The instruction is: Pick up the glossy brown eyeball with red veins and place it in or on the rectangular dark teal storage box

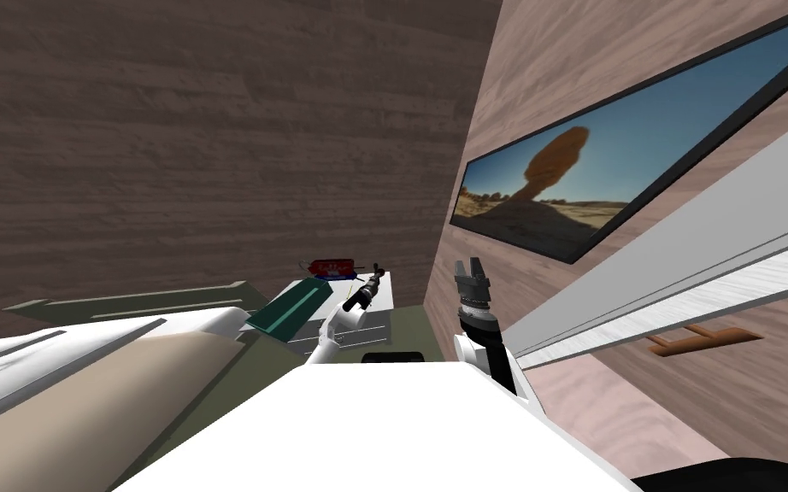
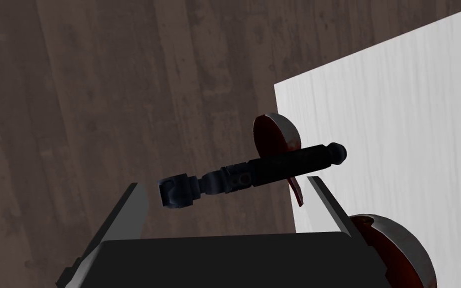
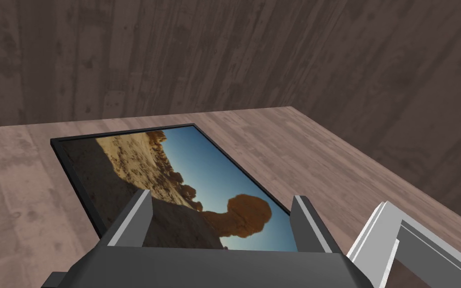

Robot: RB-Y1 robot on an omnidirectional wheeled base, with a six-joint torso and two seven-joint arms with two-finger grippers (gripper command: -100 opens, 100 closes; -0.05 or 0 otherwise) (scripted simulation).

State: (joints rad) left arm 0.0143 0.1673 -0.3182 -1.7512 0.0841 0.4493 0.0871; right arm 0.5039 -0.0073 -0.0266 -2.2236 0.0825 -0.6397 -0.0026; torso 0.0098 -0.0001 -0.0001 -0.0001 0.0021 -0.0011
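Left gripper (image 2: 224, 186) hangs spread, eyeball (image 2: 274, 135) just ahead of it.

Showed a dark plank wall (image 1: 213, 128) at twelve o'clock, a framed desert picture (image 1: 555, 188) at two o'clock, and a white cabinet (image 1: 381, 301) low at twelve.

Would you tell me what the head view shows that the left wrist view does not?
Head view, not the wrist: the dark teal box, a red object beyond it, the raised right gripper and a framed desert picture. Left wrist, not the head: two dark red rounded pieces by the open left gripper. Both: the white cabinet top and, probably, the black rod-shaped object.
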